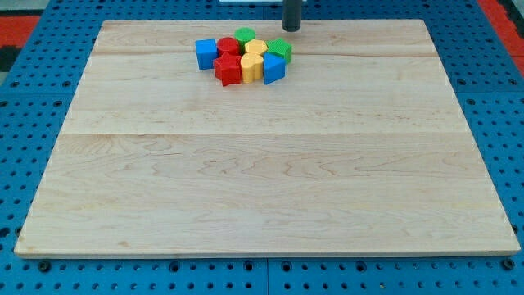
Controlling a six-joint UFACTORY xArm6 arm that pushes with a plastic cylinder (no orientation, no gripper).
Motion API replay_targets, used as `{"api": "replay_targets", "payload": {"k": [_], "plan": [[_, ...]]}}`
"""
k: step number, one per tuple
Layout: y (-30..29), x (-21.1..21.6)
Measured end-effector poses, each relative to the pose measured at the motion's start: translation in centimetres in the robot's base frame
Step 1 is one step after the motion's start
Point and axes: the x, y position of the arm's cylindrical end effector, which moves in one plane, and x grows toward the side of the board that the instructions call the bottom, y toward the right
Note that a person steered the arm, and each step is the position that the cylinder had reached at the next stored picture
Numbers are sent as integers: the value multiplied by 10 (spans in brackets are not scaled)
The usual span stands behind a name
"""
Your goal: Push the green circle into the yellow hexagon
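Note:
The green circle (245, 35) sits at the top of a tight cluster of blocks near the board's top edge. Just below and right of it is a yellow block (256, 47) that looks like the hexagon, and the two touch or nearly touch. A second yellow block (251, 68) stands below that one; I cannot make out its shape. My tip (291, 29) is at the view's top, to the right of the green circle and just above a green star (279, 50), apart from both.
The cluster also holds a blue cube (205, 53) at its left, a red block (228, 47), a red star (228, 70) and a blue block (273, 69). The wooden board (262, 180) lies on a blue pegboard surface.

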Motion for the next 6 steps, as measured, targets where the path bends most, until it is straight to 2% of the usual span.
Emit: {"api": "replay_targets", "payload": {"k": [2,3,4,6], "plan": [[-90,-1],[-98,1],[-81,2],[-74,29]]}}
